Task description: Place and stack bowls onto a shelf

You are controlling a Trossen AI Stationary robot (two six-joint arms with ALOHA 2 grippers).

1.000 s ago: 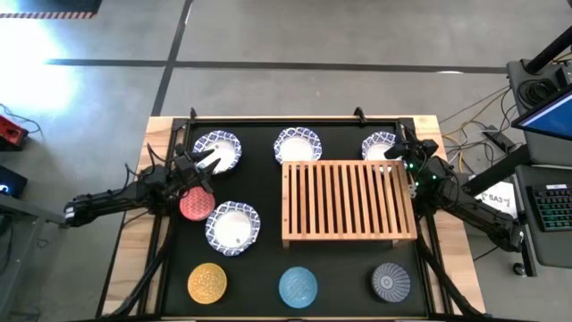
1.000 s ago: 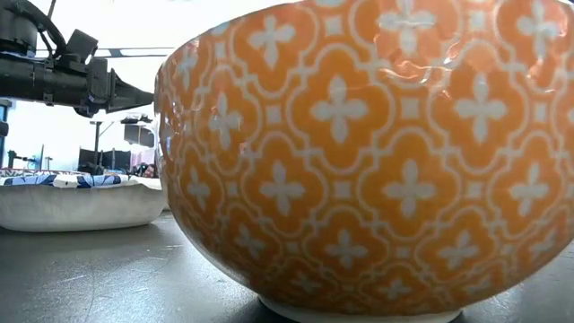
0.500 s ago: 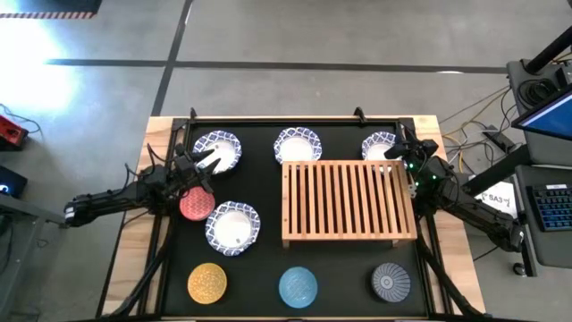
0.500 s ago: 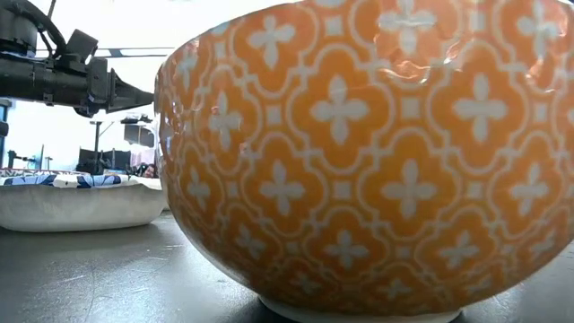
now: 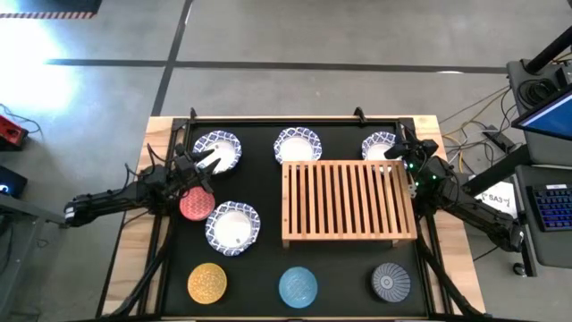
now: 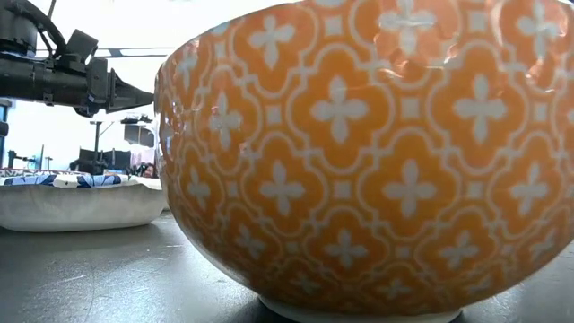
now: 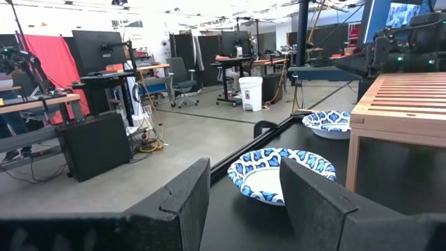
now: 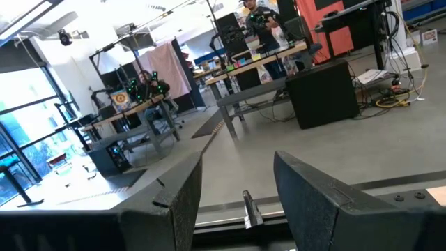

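In the high view the light-wood slatted shelf point(image 5: 349, 201) stands on the black mat, right of centre. Three white blue-rimmed bowls sit along the far edge: far-left point(image 5: 221, 150), middle point(image 5: 297, 145) and far-right point(image 5: 379, 147). Another white bowl point(image 5: 232, 225) sits near the red bowl point(image 5: 194, 205). The yellow point(image 5: 207, 283), light blue point(image 5: 298, 286) and dark grey point(image 5: 391, 281) bowls line the near edge. My left gripper point(image 5: 205, 163) is open at the far-left bowl's near-left rim; its wrist view shows the middle bowl beyond the fingers. My right gripper point(image 5: 401, 146) is open beside the far-right bowl, at the shelf's far right corner.
The low view is filled by the yellow bowl point(image 6: 359, 161), with a white bowl point(image 6: 72, 199) behind it on the left and an arm point(image 6: 54, 76) above. A black frame rail point(image 5: 295, 119) runs along the mat's far edge. Bare mat lies between the shelf and the near row.
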